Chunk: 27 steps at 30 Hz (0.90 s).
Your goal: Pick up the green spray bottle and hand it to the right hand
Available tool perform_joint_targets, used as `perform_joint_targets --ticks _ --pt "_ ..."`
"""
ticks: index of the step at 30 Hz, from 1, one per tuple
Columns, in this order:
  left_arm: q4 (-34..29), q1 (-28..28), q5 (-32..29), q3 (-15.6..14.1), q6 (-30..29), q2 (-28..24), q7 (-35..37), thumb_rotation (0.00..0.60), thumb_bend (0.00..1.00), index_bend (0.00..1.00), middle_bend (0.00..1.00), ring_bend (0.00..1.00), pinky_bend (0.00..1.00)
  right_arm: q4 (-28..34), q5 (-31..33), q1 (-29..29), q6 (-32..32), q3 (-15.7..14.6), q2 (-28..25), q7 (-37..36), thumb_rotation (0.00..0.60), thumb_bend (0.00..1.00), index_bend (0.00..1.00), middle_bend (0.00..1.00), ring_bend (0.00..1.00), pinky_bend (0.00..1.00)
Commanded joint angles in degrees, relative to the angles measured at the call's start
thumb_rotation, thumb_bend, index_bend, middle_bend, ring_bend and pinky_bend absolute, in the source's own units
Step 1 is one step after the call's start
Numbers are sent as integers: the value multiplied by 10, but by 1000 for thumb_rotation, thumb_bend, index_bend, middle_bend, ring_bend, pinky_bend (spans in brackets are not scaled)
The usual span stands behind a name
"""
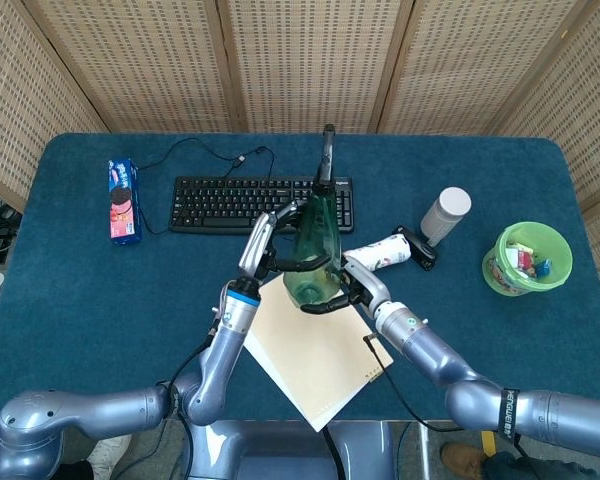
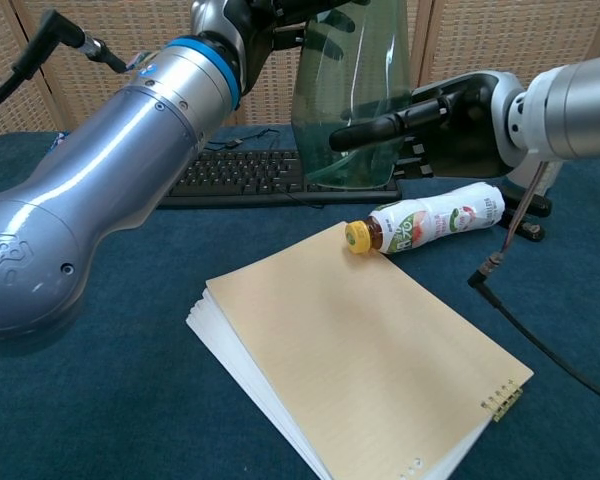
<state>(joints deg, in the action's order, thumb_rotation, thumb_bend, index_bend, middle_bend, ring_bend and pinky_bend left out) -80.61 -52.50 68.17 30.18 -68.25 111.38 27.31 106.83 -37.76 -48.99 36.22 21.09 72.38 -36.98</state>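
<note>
The green translucent spray bottle [image 1: 314, 243] hangs above the table's middle, its black nozzle pointing up and away. My left hand [image 1: 269, 243] grips it from the left, high on the body; in the chest view the spray bottle [image 2: 352, 95] fills the top centre with the left hand [image 2: 280, 18] at the frame's upper edge. My right hand [image 1: 346, 289] is at the bottle's lower right side. In the chest view the right hand [image 2: 435, 118] has its thumb [image 2: 365, 130] stretched straight across the bottle's lower front, its other fingers behind it.
A tan spiral notebook [image 1: 320, 352] lies below the bottle. A drink bottle [image 2: 435, 220] lies on its side behind it. A black keyboard [image 1: 230, 203], a cookie pack [image 1: 123, 200], a white canister [image 1: 445, 213] and a green bucket [image 1: 528, 258] stand around.
</note>
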Motion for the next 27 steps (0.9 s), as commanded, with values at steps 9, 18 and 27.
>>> perform_joint_targets --ticks 9,18,27 --pt "5 2 2 -1 -1 9 6 600 70 617 509 515 579 -4 30 6 -11 10 0 8 600 223 259 372 432 71" --pt "5 3 9 -5 -2 12 5 600 43 453 324 371 479 -4 37 14 -8 21 0 10 600 606 486 558 642 503" --pt "5 8 30 -20 6 -2 12 600 7 110 1 3 0 -3 40 25 -13 32 -1 5 600 777 561 612 685 564"
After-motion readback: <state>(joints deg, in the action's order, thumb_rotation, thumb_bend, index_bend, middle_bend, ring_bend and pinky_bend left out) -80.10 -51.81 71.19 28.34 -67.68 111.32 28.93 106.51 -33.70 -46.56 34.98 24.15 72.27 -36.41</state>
